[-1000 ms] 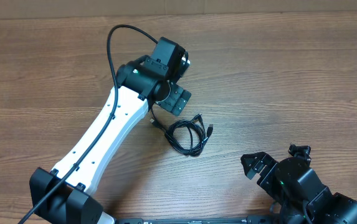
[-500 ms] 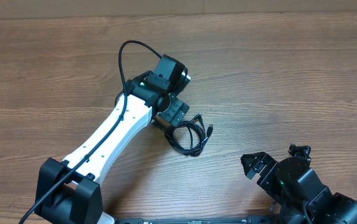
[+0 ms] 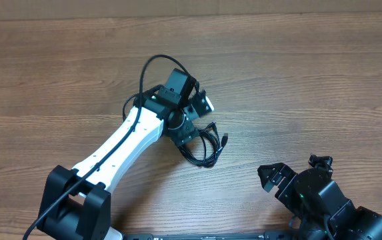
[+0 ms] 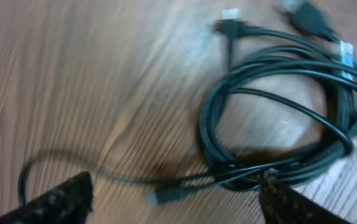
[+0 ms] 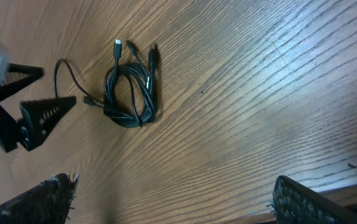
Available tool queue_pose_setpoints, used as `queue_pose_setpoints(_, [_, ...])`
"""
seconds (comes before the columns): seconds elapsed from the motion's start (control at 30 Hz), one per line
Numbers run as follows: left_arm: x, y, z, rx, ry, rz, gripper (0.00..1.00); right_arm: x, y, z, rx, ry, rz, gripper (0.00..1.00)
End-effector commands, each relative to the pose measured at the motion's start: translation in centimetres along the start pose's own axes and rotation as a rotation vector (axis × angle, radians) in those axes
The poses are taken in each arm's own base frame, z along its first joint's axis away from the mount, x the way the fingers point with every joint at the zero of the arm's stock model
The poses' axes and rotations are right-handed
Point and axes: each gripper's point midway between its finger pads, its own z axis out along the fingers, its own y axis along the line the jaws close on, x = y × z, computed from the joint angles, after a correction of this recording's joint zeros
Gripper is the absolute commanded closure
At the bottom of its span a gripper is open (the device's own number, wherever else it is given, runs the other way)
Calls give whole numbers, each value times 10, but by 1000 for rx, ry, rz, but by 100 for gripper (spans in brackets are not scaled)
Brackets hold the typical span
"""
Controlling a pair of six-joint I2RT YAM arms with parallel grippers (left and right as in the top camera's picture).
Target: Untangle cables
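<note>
"How far along was the untangling?"

"Barely begun, I'd judge. The cables (image 3: pixel 205 145) lay just below the centre of the overhead frame on the table (image 3: pixel 311 80), both cords wound into one coil with a loose tail trailing left."

"And the hands?"

"The left hand (image 4: pixel 175 198) hovered at the coil's left edge, its fingers spread either side of that tail (pinching nothing). The right hand (image 5: pixel 173 191) sat at lower right, well apart, also spread and empty. All the separating remained."

"Any writing?"

"None readable. The pale marks on the plugs were too blurred."
</note>
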Motion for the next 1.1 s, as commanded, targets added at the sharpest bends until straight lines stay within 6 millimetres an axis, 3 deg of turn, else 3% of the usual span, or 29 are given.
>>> queue_pose_setpoints(0.0, [-5, -22, 9, 92, -73, 253, 19, 0, -1, 0, -4, -3, 1, 0])
queue_pose_setpoints(0.13, [-5, -22, 19, 74, -97, 250, 24, 0, -1, 0, -4, -3, 1, 0])
queue_pose_setpoints(0.5, [-13, -28, 37, 82, -175, 214, 26, 0, -1, 0, -4, -3, 1, 0])
queue_pose_setpoints(0.8, [-5, -20, 74, 70, -113, 67, 29, 0, -1, 0, -4, -3, 1, 0])
queue_pose_setpoints(0.97, [-4, 12, 65, -82, -78, -144, 14, 0, -1, 0, -4, -3, 1, 0])
queue_pose_setpoints(1.03, [-8, 18, 59, -97, -94, -207, 0, 0, -1, 0, -4, -3, 1, 0])
queue_pose_setpoints(1.07, [-10, 17, 57, -93, -104, -229, 0, 0, -1, 0, -4, -3, 1, 0])
